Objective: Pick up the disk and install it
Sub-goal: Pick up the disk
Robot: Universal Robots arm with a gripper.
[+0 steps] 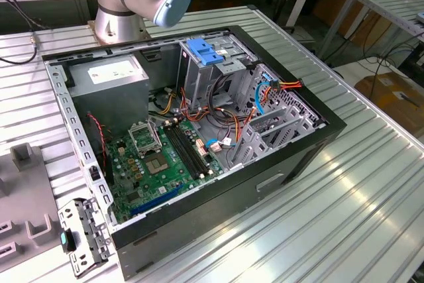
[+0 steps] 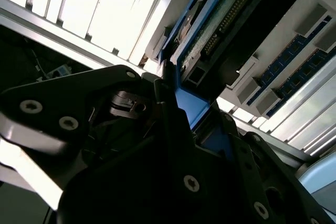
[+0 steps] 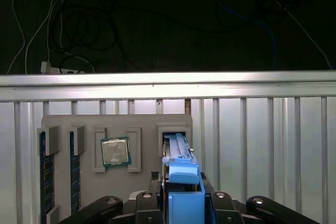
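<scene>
Disk (image 3: 176, 148): on edge in the grey holder tray's (image 3: 105, 124) slot on the counter (image 3: 273, 140), pincer (image 3: 184, 195) pinching its blue rail (image 3: 185, 174). Pickup begun, apparently; installation in the open computer case (image 1: 285, 164) not yet done.

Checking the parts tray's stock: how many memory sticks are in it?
2. One memory stick stands on edge in a slot at the end of the grey tray; the other stands beside it, toward the processor. None seems hidden.
</scene>
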